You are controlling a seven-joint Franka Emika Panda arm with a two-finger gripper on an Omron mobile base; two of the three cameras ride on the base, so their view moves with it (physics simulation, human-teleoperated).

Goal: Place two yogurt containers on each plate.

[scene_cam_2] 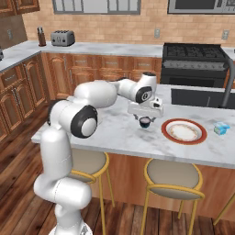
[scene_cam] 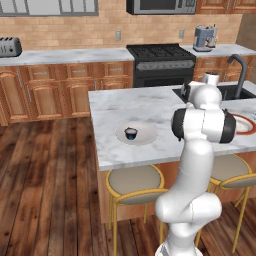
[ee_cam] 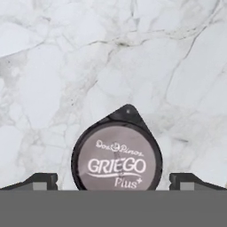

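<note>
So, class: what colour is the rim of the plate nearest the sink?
Red-orange rim, clearest in the right base view.

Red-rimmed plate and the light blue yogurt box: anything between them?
Nothing. In the right base view, only bare marble counter separates the red-rimmed plate from the light blue yogurt box.

The left base view looks forward and down from behind the arm's left side, across the marble worktop (scene_cam: 130, 107) toward the stove (scene_cam: 161, 62) on the back wall. The right base view looks from behind the arm's right side, at similar range. Both views share the worktop, the stove and the red-rimmed plate (scene_cam_2: 185, 131) (seen from the same side). The hand view looks straight down from close above the worktop, with the navy yogurt cup (ee_cam: 117, 153) near its bottom edge between the gripper (ee_cam: 116, 181) fingertips.
</note>
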